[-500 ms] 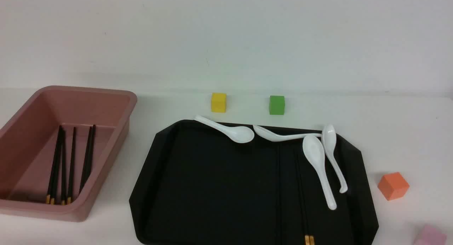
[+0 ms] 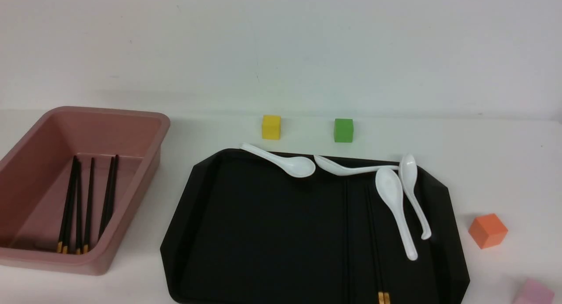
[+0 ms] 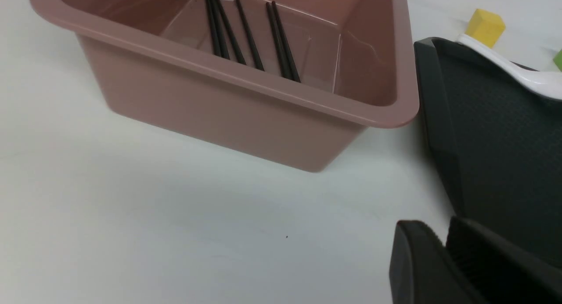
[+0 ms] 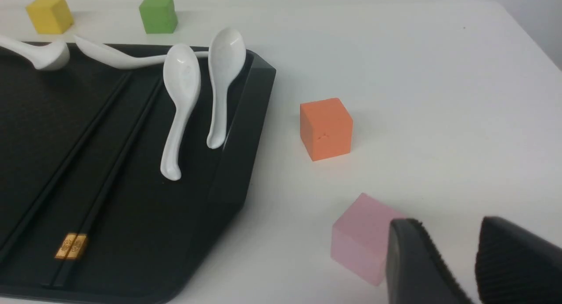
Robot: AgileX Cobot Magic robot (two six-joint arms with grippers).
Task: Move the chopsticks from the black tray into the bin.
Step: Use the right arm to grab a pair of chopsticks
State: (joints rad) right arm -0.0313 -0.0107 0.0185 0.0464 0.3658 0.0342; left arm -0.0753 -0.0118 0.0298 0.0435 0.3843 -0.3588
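From here I can make out small marks on the gold ends of the chopsticks (image 4: 116, 163), too tiny to read. The left gripper (image 3: 443, 247) is slightly open with nothing in it; the right gripper (image 4: 454, 233) stands apart, empty, close to a pink block (image 4: 366, 238). Those chopsticks lie in the black tray (image 2: 272, 233), right of centre in the front view; more dark sticks (image 2: 88, 207) rest in the bin (image 2: 131, 207) at the left. Four white spoons (image 2: 395, 198) lie along the tray's far and right parts, one close beside the chopsticks. Yellow (image 2: 271, 127) and green (image 2: 343, 130) blocks sit beyond it, an orange block (image 2: 488, 231) at lower right.
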